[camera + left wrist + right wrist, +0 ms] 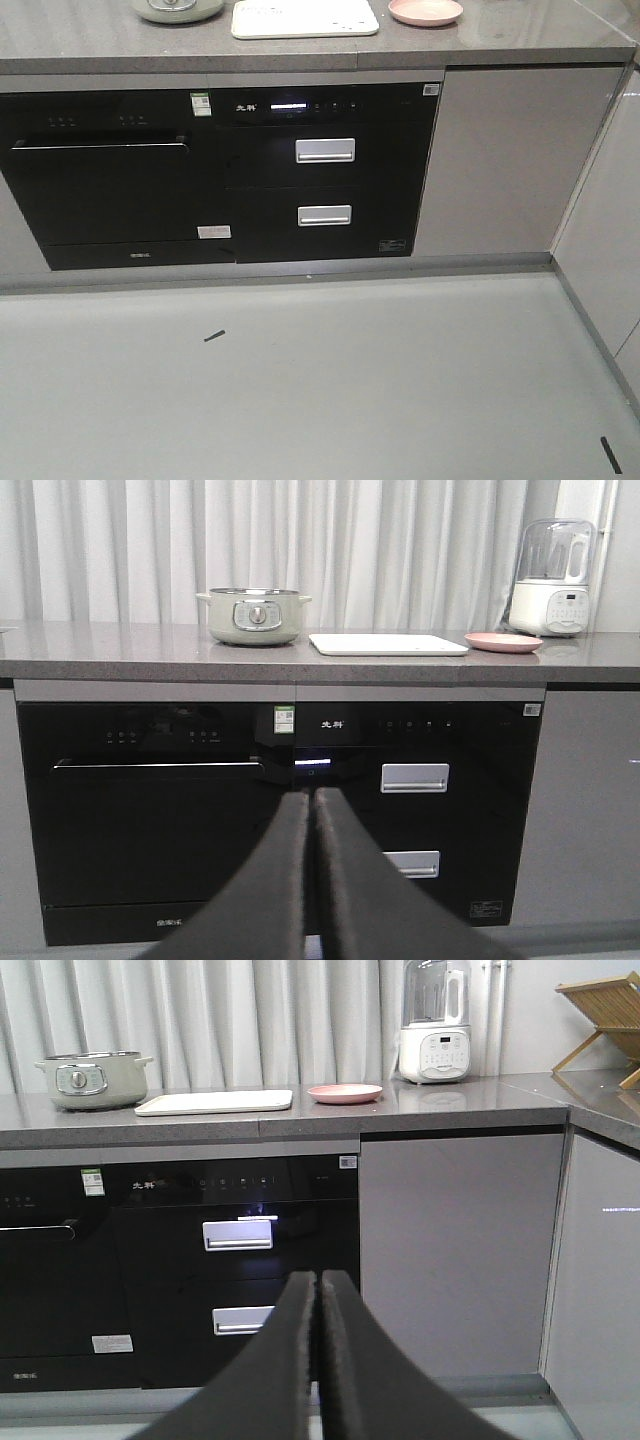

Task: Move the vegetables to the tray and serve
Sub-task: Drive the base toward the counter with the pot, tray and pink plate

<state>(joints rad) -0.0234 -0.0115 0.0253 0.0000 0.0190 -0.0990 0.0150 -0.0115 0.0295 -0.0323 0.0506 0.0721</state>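
We see the tray (388,644), cream-white and rectangular, flat on the tabletop (100,652) between a pale green pot (254,616), its inside hidden, and a pink plate (502,642). Our left hand (311,798) and right hand (319,1278) are each shut.

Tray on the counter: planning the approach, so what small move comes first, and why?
Probably roll the base toward the counter: the tray lies far off between pot and pink plate, the left end effector and right end effector are shut and empty, no vegetables show.

Cream-white tray (388,644); pink plate (503,642); pale-green pot (254,617); grey countertop (120,655).
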